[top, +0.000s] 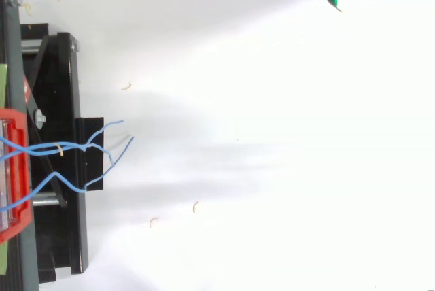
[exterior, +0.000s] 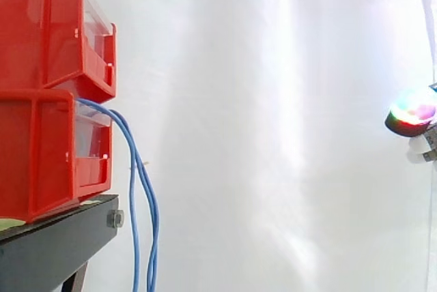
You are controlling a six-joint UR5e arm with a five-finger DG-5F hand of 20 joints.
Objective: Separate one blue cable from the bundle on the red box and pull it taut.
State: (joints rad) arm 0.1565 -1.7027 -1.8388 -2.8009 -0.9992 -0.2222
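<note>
The thin blue cables (exterior: pixel 132 203) droop from the lower red plastic bin (exterior: pixel 41 155) — light, limp, probably slippery; pinch one strand where it hangs free. The hand (exterior: pixel 412 113) hovers well apart — spread or closed, I cannot tell.

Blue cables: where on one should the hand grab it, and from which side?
Probably the outer cable on its free-hanging stretch below the lower red bin, where it bows away from its neighbour. Bring the hand in level from the open side, opposite the bin.
</note>
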